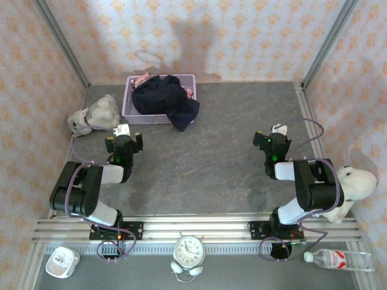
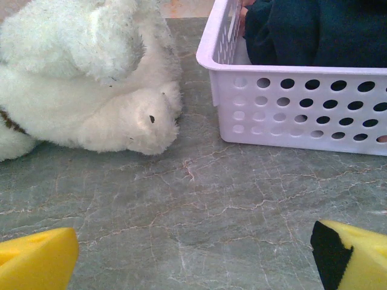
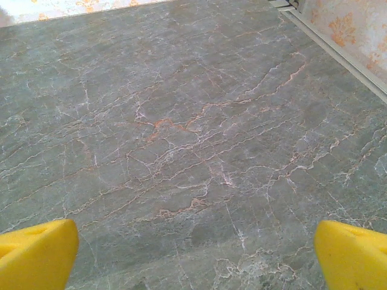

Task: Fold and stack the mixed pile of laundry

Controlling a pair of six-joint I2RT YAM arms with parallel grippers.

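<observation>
With nothing folded yet, the navy garment [image 1: 164, 99] and pink garment [image 1: 144, 78] sit heaped in the basket [image 1: 145, 119] at upper centre, while the left tool [image 1: 124, 138] and right tool [image 1: 273, 136] hang spread and empty over the worktop [image 1: 211, 163], so lifting the navy garment out probably comes next.

Staged test booth: wallpaper panels [image 1: 242, 36] on aluminium posts [image 1: 60, 42]

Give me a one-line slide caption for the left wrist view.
Open left gripper facing a white plush toy and the lavender basket holding the dark navy garment, on a grey marbled table.
</observation>
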